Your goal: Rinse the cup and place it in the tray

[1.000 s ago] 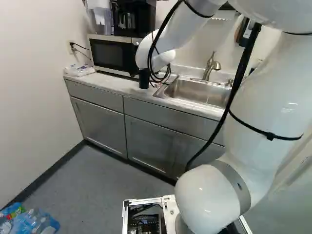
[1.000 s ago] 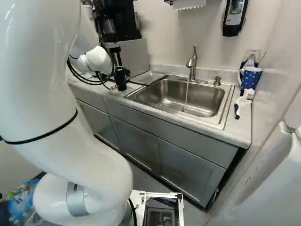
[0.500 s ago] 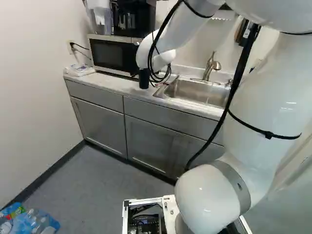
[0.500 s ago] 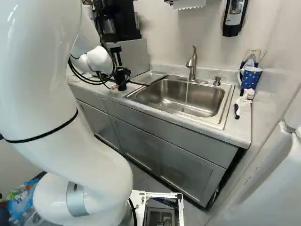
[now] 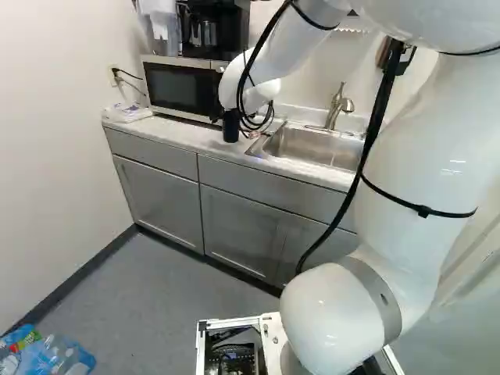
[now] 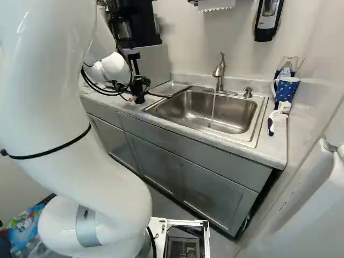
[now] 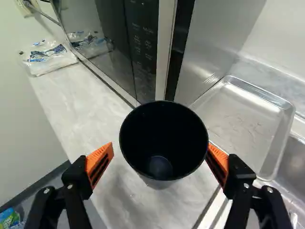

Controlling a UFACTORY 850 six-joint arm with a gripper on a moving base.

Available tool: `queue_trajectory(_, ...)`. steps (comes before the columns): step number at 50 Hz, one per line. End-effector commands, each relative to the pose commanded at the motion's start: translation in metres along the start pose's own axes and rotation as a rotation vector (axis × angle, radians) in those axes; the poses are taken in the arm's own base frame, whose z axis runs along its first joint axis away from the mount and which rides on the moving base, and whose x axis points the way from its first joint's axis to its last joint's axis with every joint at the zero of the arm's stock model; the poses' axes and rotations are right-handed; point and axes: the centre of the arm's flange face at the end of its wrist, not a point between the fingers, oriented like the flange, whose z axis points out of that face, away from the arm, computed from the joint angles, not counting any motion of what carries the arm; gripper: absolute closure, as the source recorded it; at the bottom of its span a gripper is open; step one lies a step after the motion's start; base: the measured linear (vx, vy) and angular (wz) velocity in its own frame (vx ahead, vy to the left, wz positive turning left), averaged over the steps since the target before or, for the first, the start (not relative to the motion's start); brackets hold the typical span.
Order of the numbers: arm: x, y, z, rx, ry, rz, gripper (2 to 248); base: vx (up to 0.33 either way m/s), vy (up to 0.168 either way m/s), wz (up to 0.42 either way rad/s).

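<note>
In the right base view my gripper (image 6: 141, 84) is low over the counter, left of the tray (image 6: 171, 88) and sink (image 6: 207, 110). The black cup (image 5: 231, 127) shows below the wrist in the left base view. From the wrist, my gripper (image 7: 160, 149) stands open around the cup (image 7: 163, 138), whose mouth faces the camera. One orange pad (image 7: 100, 160) has a small gap to the cup; the other is at or very near its side. The shallow metal tray (image 7: 243, 117) lies beyond that second finger. A thin stream runs from the faucet (image 6: 219, 72) into the sink.
The microwave (image 5: 183, 87) stands right behind the cup on the counter (image 5: 176, 133). A plastic packet (image 7: 46, 56) lies at the counter's far end. Right of the sink are a blue dotted mug (image 6: 286, 88) and a brush (image 6: 279, 114).
The arm's upper links have shifted slightly, leftward in the left base view and rightward in the right one. Around the cup, the gripper has moved only a little. The base has not moved.
</note>
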Motion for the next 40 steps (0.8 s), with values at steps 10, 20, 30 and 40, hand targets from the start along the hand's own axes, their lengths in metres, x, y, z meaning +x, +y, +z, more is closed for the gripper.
queue_trajectory(10, 0.0005, 0.0002, 0.0009, 0.000, 0.000, 0.000, 3, 0.000, 0.000, 0.000)
queue_trajectory(20, 0.0005, 0.0002, 0.0009, 0.000, 0.000, 0.000, 46, 0.000, 0.000, 0.000)
queue_trajectory(30, 0.0005, 0.0002, 0.0009, 0.000, 0.000, 0.000, 119, 0.000, 0.000, 0.000)
queue_trajectory(40, 0.0005, 0.0002, 0.0009, 0.000, 0.000, 0.000, 124, 0.000, 0.000, 0.000)
